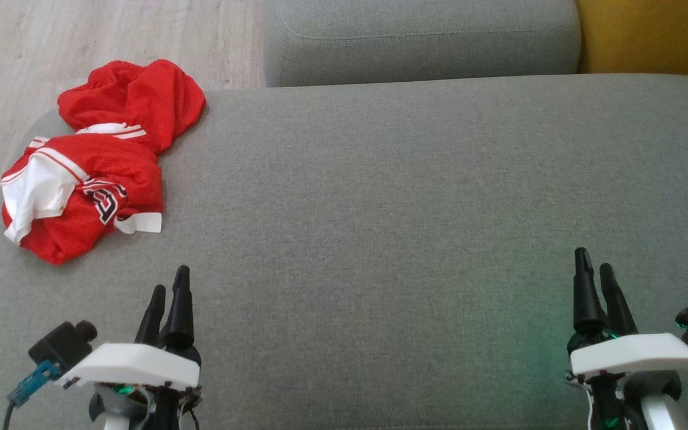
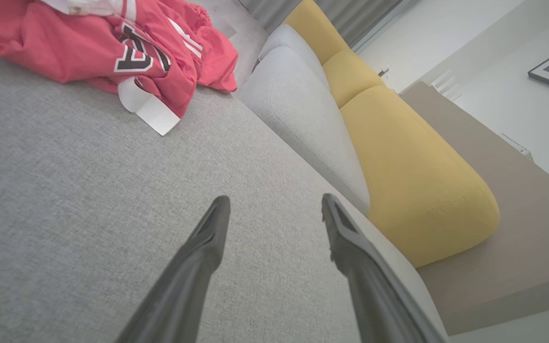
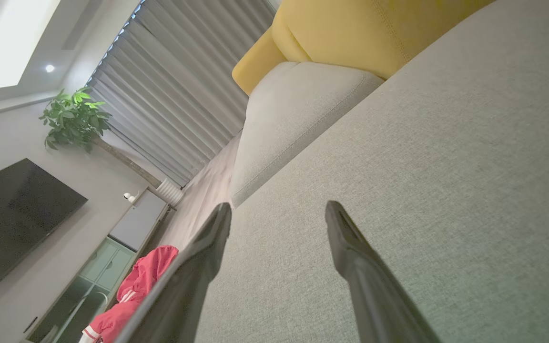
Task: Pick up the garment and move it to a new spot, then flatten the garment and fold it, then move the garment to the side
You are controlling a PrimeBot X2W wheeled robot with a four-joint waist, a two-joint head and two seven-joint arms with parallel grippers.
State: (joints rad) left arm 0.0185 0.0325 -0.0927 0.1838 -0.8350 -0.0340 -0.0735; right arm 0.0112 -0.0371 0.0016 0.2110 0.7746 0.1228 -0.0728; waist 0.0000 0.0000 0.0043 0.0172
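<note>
the red basketball jersey (image 1: 99, 161) is lying crumpled in a heap at the far left corner of the grey sofa seat (image 1: 380, 209), close to the seat's left edge and the wooden floor (image 1: 21, 60) beyond it. a white tag (image 1: 141, 224) is sticking out flat from its near side, and white trim is showing among the red folds.

the step in hand is looking like the first pick-up, not yet begun. the left claw (image 1: 170, 280) is sitting nearer the heap, so it is probably the one to be reaching forward and to the left. a good grasp is likely meaning coming down over a raised fold of the red mesh and not the thin tag, which could be giving way or trailing the whole garment behind it. because the heap is lying so near the seat's edge, pushing it outward is risking a slide to the floor. approaching from the inner side and lifting well clear before carrying is looking safer. the wide bare stretch in the middle of the seat is offering the obvious new spot, with room for flattening.

both claws are standing fully spread. the left claw is holding nothing and touching nothing, hovering over bare grey fabric apart from the jersey. the right claw (image 1: 594, 260) is likewise empty, well apart from the garment on the seat's right side.
</note>
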